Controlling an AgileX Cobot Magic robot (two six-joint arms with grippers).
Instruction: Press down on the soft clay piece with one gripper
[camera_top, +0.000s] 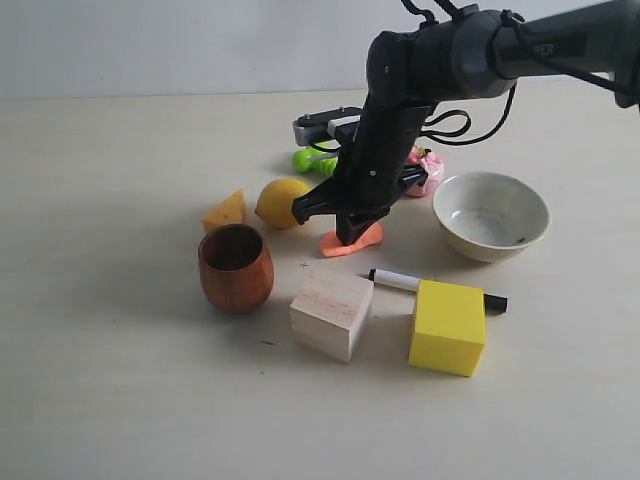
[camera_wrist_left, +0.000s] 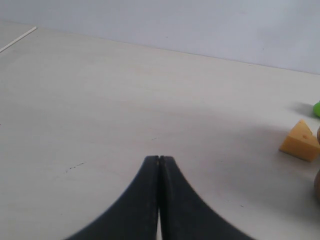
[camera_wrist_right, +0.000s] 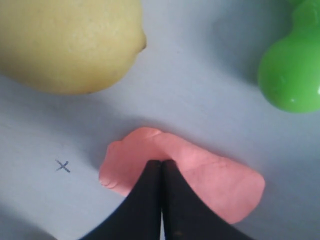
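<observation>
Since the job is a push and not a lift, no hold is needed: shut fingertips bearing on the thick middle of the lump should do it. Nearest stand a wooden block (camera_top: 332, 312) and a yellow block (camera_top: 448, 326), with a marker (camera_top: 420, 283) just behind them. Beyond these the clay (camera_top: 372, 236) lies flat on the table (camera_top: 120, 400), between the blocks and the lemon (camera_top: 283, 201). The right gripper (camera_wrist_right: 161, 162) points down onto it, fingers pressed together with nothing between them, tips seemingly touching its top about midway along. The clay looks soft and matte. I judge it light, quick to dent and spread under gentle force, and liable to cling to the fingers. Farther back sits a green toy (camera_top: 315, 160). The left gripper (camera_wrist_left: 159, 161), likewise closed and empty, hangs over bare table well apart.
</observation>
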